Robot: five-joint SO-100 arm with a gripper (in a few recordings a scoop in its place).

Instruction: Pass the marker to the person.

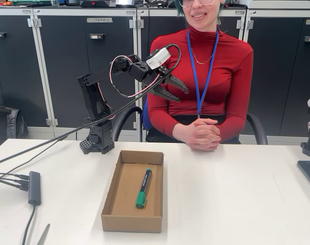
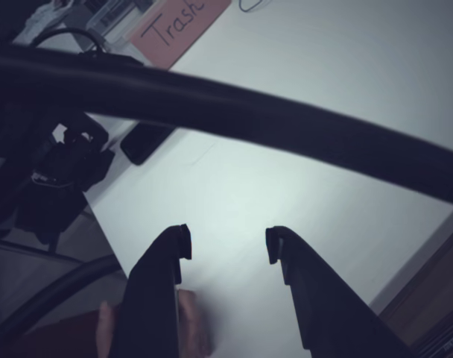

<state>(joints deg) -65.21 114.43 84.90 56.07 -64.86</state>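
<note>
Fixed view, near edge of the table (image 1: 236,204): scissor tips (image 1: 43,235) poke in at the bottom-left corner, and a small dark hub (image 1: 34,188) with cables sits by the left edge. Next, the open cardboard box (image 1: 110,204) sits left of centre, long side running away from the near edge. The marker (image 1: 143,188) lies flat on the box floor, right of its middle, green cap toward the near edge, dark barrel pointing toward the far edge, nothing touching it. Further back, the black arm base (image 1: 96,140) stands near the far edge just behind the box's left corner, a cable (image 1: 43,145) trailing off to the left edge. The arm reaches up and right, claw (image 1: 178,92) held high in the air, well above the box and well apart from the marker, fingers partly open and holding nothing (wrist view agrees: claw (image 2: 226,246) part open, bare white table between the fingers, a thick dark cable (image 2: 249,119) crossing the top). Behind the far edge the person (image 1: 221,66) sits in a red top with a blue lanyard (image 1: 203,76), clasped hands (image 1: 200,133) resting on the far edge right of the arm. Dark cabinets (image 1: 68,61) along the back wall.
</note>
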